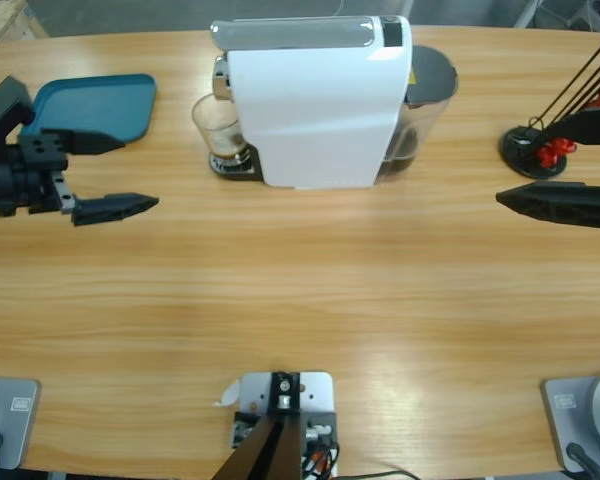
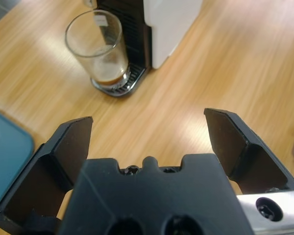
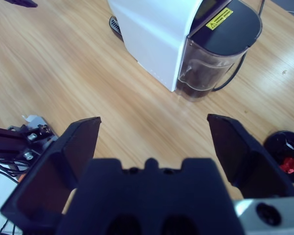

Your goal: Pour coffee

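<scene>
Clear glass (image 2: 100, 54) of coffee (image 2: 109, 78) on drip tray, white coffee machine (image 1: 315, 105) partly cropped, left gripper (image 1: 105, 175) and right gripper (image 3: 154, 142) fingers spread, empty, wooden table (image 1: 300, 290).

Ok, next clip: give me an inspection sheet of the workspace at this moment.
Surface: wooden table, no spills seen.
Job's things: glass on the drip tray of the white coffee machine, a little coffee in its bottom.
Clutter: teal tray at one end; black stand with red capsules at the other.
Grippers: left gripper open, empty; right gripper open, empty.
Cables: black cord behind the machine.
Surroundings: wooden crate and grey floor beyond the table.
</scene>
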Motion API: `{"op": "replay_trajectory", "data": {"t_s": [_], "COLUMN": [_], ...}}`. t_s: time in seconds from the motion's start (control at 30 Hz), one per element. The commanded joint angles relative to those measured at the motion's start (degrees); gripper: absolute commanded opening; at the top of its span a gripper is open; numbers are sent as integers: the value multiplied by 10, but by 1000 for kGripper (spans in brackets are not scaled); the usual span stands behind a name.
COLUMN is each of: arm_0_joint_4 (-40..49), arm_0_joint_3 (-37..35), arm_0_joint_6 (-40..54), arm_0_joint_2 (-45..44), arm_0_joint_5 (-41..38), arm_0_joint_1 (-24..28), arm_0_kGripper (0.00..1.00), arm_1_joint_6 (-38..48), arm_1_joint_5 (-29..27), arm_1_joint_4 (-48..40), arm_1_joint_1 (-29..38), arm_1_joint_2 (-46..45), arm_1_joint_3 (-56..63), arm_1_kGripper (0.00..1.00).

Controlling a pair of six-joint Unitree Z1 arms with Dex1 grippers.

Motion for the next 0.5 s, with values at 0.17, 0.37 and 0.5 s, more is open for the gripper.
{"op": "replay_trajectory", "data": {"t_s": [0.17, 0.37, 0.5], "arm_0_joint_4": [1, -31, -60], "arm_0_joint_3": [-52, -64, -72], "arm_0_joint_6": [81, 89, 90], "arm_0_joint_2": [120, 161, 185], "arm_0_joint_5": [-38, -16, -16], "arm_0_joint_1": [47, 49, 49], "arm_0_kGripper": [1000, 1000, 1000], "arm_1_joint_6": [8, 8, 8], "arm_1_joint_5": [19, 24, 27], "arm_1_joint_4": [-54, -61, -61], "arm_1_joint_1": [5, 4, 3], "arm_1_joint_2": [65, 78, 79], "arm_1_joint_3": [34, 35, 39], "arm_1_kGripper": [1000, 1000, 1000]}}
